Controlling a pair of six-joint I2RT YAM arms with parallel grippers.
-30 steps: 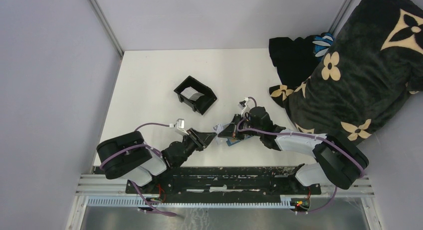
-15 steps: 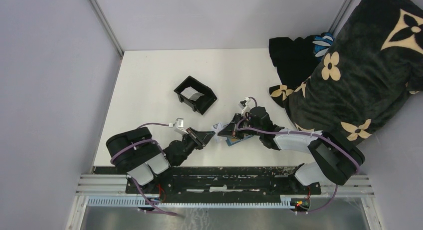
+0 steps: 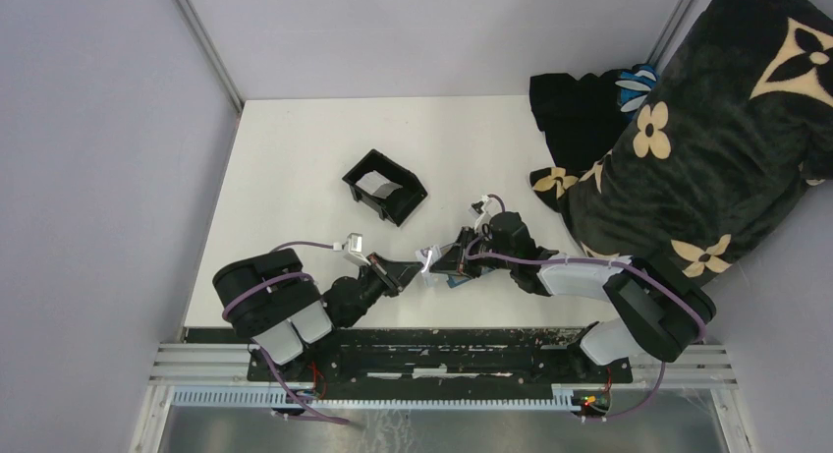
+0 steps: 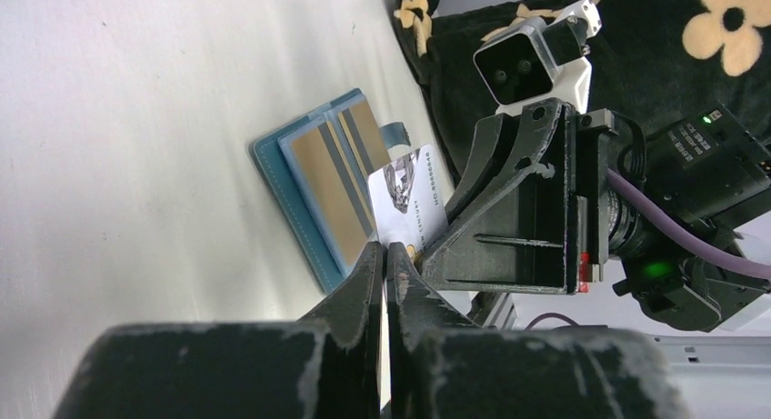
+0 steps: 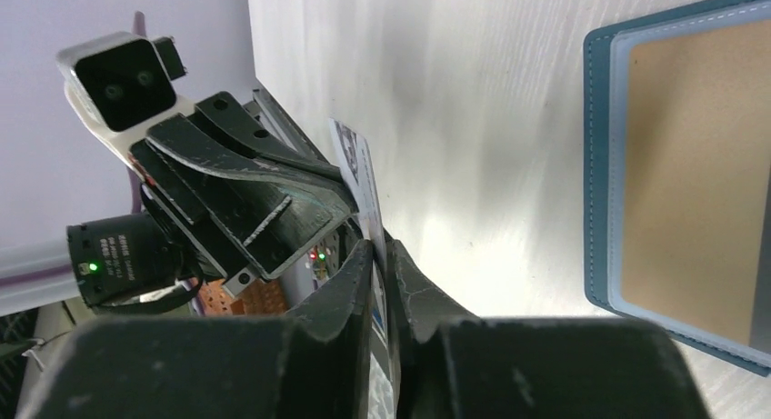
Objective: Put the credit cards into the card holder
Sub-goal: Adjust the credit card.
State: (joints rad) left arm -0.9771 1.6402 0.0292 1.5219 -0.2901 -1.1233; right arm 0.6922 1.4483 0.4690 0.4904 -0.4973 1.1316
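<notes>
A white printed credit card (image 3: 426, 254) stands on edge above the table between my two grippers. My left gripper (image 3: 416, 267) is shut on its near end, as the left wrist view shows (image 4: 385, 248), with the card (image 4: 411, 194) sticking out beyond the tips. My right gripper (image 3: 435, 259) is opening to let go of the same card (image 5: 357, 175), still between its jaws. The teal-blue card holder (image 3: 456, 277) lies open and flat on the table under the right gripper. Its tan pockets show in both wrist views (image 4: 318, 178) (image 5: 691, 183).
A black open-topped box (image 3: 385, 186) with a pale card inside stands further back at centre-left. A black blanket with cream flowers (image 3: 707, 129) covers the right side of the table. The table's near edge runs just behind the arm bases.
My left gripper has closed on the card in the right gripper, and now grips its end. The left arm's base has turned. The right gripper has come down slightly.
</notes>
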